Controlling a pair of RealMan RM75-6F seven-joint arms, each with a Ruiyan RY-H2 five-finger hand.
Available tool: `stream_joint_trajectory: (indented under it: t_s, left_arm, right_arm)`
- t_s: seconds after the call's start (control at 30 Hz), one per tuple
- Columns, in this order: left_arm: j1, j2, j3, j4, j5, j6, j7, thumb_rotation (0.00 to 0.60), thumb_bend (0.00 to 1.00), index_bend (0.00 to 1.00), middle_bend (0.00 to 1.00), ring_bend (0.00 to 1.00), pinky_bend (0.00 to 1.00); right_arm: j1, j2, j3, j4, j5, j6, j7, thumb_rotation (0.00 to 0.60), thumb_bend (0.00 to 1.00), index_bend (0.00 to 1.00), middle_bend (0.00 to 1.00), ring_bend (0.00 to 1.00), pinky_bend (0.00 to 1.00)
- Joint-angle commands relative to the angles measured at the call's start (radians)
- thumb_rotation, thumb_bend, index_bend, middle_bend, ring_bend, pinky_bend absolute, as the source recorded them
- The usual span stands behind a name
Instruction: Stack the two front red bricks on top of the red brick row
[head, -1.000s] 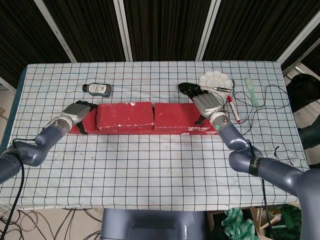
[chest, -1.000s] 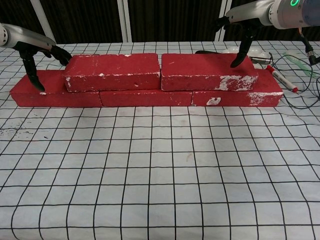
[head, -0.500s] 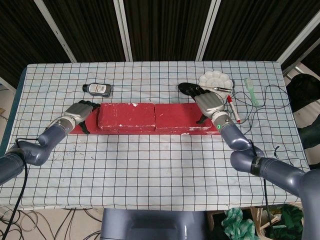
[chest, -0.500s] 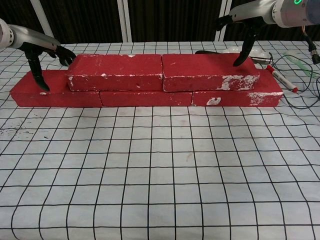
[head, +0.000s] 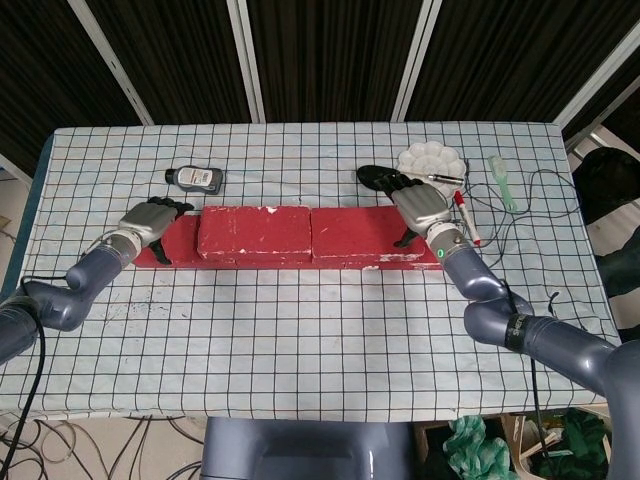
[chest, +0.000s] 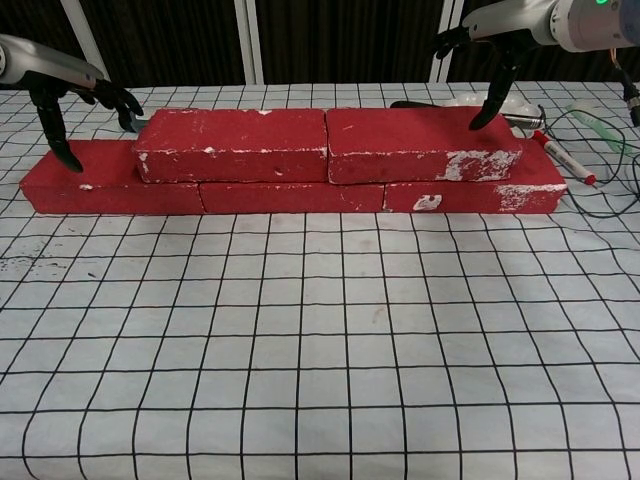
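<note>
1. Chest view: the two upper bricks, left one and right one, are seen lying end to end on the bottom brick row, touching at the middle.
2. The left hand is held beside the left brick's outer end with fingers spread; nothing is gripped.
3. The right hand is held with fingertips on or just over the right brick's far corner; contact cannot be told, and nothing is grasped.
4. Any last nudge is best made gently inward from both ends, so the seam is kept closed.
5. Fingers should be lifted straight up, so neither brick is dragged on the bottom brick row.
</note>
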Motion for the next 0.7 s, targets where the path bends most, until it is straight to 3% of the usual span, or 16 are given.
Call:
stream_joint_trajectory:
  t_s: [0.03,0.2,0.43,0.6,0.7]
  left_arm:
    - [0.013,0.057,0.007,-0.056,-0.019,0.061,0.025,0.600,0.02,0.07,0.09,0.00,0.01]
    - [0.059,0.151,-0.003,-0.197,-0.014,0.208,0.054,0.600,0.02,0.08,0.09,0.00,0.01]
    - [0.227,0.262,-0.006,-0.430,0.101,0.558,0.072,0.600,0.03,0.08,0.09,0.00,0.01]
    - [0.392,0.344,0.064,-0.579,0.200,0.756,0.078,0.600,0.03,0.08,0.09,0.00,0.01]
    - [0.489,0.354,0.101,-0.601,0.273,0.866,0.042,0.600,0.03,0.08,0.09,0.00,0.01]
  right_arm:
    - [-0.008,0.012,0.004,-0.014,-0.004,0.011,0.004,0.600,0.00,0.00,0.02,0.00,0.12]
    - [-0.053,0.080,0.004,-0.095,-0.024,0.093,0.000,0.600,0.00,0.00,0.02,0.00,0.12]
    - [-0.229,0.248,-0.022,-0.320,-0.152,0.355,0.035,0.600,0.00,0.00,0.02,0.00,0.12]
    - [-0.447,0.352,-0.118,-0.474,-0.369,0.630,0.095,0.600,0.00,0.00,0.02,0.00,0.12]
    - [-0.558,0.365,-0.182,-0.497,-0.486,0.757,0.127,0.600,0.01,0.00,0.02,0.00,0.12]
